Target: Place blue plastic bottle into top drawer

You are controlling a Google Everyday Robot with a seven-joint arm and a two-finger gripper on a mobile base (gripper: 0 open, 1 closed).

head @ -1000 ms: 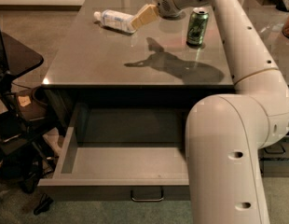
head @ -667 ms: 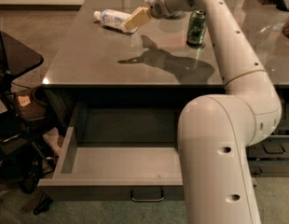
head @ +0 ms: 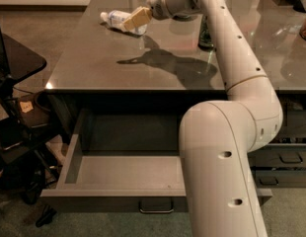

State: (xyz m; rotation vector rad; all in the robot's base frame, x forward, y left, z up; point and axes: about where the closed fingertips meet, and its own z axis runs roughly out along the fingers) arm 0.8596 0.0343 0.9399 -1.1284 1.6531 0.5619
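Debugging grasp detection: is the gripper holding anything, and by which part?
No, nothing. The gripper is at the end opposite the cap of the blue plastic bottle, which lies on its side on the desk.

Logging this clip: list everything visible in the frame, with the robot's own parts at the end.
desk: one, grey glossy top, fills the upper middle.
blue plastic bottle: one, clear with white cap, lying on its side at the desk's far left.
can: one, dark green, upright on the desk, mostly hidden behind the arm.
top drawer: one, grey, pulled open below the desk; nothing visible inside.
loop handle: one, metal, centred on the drawer front.
narrower drawers: three visible, grey with dark handles, lower right.
black furniture: dark, left edge.
arm: one, white, reaching from the foreground across the desk.
end effector: one, tan, at the bottle.
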